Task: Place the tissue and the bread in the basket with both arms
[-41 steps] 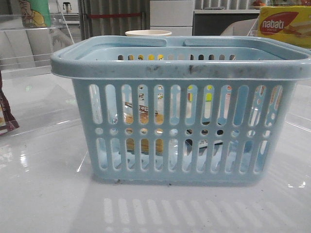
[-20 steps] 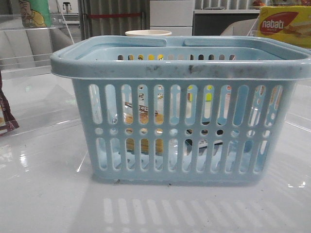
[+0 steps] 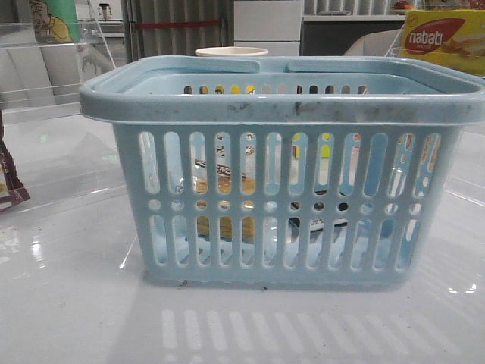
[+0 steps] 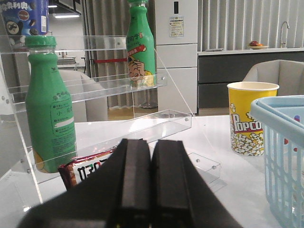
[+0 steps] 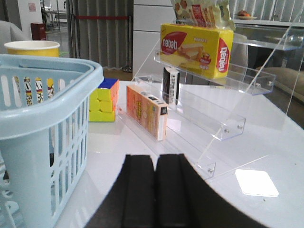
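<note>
The light-blue basket (image 3: pixel 288 106) stands in the middle of the front view; its corner also shows in the left wrist view (image 4: pixel 280 142) and the right wrist view (image 5: pixel 42 95). Through its slots I glimpse the golden-brown bread (image 3: pixel 224 184) on the left side inside and the small dark tissue pack (image 3: pixel 321 224) low on the right. My left gripper (image 4: pixel 151 142) is shut and empty, left of the basket. My right gripper (image 5: pixel 156 159) is shut and empty, right of the basket. Neither gripper shows in the front view.
Clear acrylic shelves stand on both sides. The left holds green bottles (image 4: pixel 50 109) and a dark brown snack bag (image 4: pixel 83 171). A popcorn cup (image 4: pixel 249 118) stands behind the basket. On the right are a nabati box (image 5: pixel 197 50), an orange box (image 5: pixel 147 111) and a puzzle cube (image 5: pixel 104 99).
</note>
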You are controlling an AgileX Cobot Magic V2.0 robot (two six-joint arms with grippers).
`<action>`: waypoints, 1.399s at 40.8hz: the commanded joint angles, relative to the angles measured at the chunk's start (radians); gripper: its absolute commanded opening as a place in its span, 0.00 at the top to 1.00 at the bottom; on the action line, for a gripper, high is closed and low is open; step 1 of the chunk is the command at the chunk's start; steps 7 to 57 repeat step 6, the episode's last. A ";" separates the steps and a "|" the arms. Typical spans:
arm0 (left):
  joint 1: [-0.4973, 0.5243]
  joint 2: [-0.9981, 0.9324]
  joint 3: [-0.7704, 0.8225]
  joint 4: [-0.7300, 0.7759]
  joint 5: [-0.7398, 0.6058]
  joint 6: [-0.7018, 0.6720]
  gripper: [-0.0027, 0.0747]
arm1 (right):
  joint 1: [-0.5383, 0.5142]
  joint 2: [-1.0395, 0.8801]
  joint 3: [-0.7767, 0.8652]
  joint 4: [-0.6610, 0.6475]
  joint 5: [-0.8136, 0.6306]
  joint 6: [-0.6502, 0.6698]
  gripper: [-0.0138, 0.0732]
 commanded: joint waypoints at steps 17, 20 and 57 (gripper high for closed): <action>-0.001 -0.017 0.005 -0.005 -0.088 -0.012 0.85 | 0.001 -0.019 -0.006 -0.014 -0.054 -0.003 0.78; -0.001 -0.017 0.005 -0.005 -0.088 -0.012 0.85 | 0.001 -0.019 -0.006 -0.014 -0.054 -0.003 0.78; -0.001 -0.017 0.005 -0.005 -0.088 -0.012 0.85 | 0.001 -0.019 -0.006 -0.014 -0.054 -0.003 0.78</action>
